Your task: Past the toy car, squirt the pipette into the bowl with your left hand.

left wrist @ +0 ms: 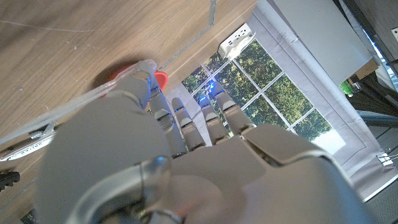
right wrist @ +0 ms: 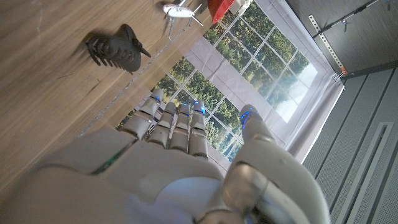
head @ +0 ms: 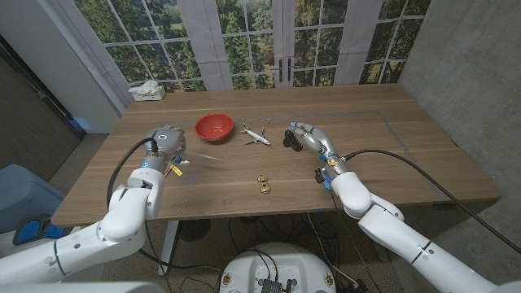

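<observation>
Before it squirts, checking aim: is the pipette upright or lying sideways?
Sideways: the pipette pokes out level from the left hand, beside the bowl.

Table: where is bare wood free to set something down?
The table is bare right of the right hand, and along the far edge behind the red bowl. It is crowded between bowl, toy airplane, black clip and toy car.

We find no text, brand, number or sign that we can read. In the left wrist view, the toy plane [left wrist: 25, 149] carries a short line of dark lettering along its white body, but it is too blurred for us to make out. The tissue box [head: 147, 91] at the surface's far corner shows no legible print.
</observation>
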